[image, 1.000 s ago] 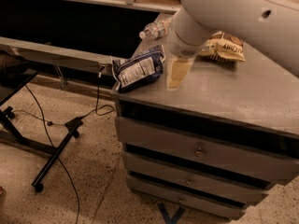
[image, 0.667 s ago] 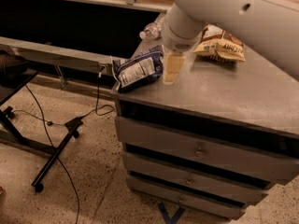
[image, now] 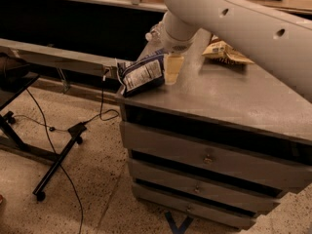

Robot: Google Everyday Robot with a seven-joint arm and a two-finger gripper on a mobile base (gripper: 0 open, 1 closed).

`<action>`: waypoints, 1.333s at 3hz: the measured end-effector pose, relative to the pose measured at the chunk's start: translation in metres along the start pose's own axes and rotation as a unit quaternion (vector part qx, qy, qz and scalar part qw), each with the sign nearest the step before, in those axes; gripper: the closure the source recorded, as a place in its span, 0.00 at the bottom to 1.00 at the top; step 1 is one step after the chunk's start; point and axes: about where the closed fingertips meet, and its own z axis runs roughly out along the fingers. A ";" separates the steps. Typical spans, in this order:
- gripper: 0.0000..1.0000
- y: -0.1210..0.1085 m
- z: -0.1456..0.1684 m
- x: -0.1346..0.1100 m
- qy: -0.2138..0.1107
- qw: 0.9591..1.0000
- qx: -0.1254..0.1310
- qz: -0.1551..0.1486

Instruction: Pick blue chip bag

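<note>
1. The blue chip bag [image: 142,75] lies on its side at the left front corner of the grey cabinet top [image: 234,96], left of centre in the frame, white label panel up, its left end reaching the edge.
2. My gripper [image: 172,76] hangs just beside the bag's right end, low over the top, showing as a pale cream piece below my wrist. I cannot tell whether it touches the bag.
3. I cannot tell whether my gripper is released or clenched, but it is not grasping anything.
4. My white arm [image: 234,18] comes in from the upper right and crosses the top of the frame.
5. A tan chip bag [image: 225,51] sits farther back on the same top, well apart from the blue one. A clear bottle [image: 154,32] peeks out behind my wrist.
6. Below the top are 3 drawers [image: 209,160].
7. The floor [image: 87,179] is speckled; a black cable [image: 53,145] and a black stand [image: 53,165] lie at lower left.
</note>
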 end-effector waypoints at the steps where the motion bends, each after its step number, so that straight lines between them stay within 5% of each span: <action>1: 0.00 -0.001 0.013 -0.009 -0.008 1.000 0.008 -0.019; 2: 0.00 0.001 0.027 -0.018 -0.003 0.999 0.000 -0.039; 4: 0.39 0.003 0.029 -0.018 -0.003 0.999 -0.002 -0.040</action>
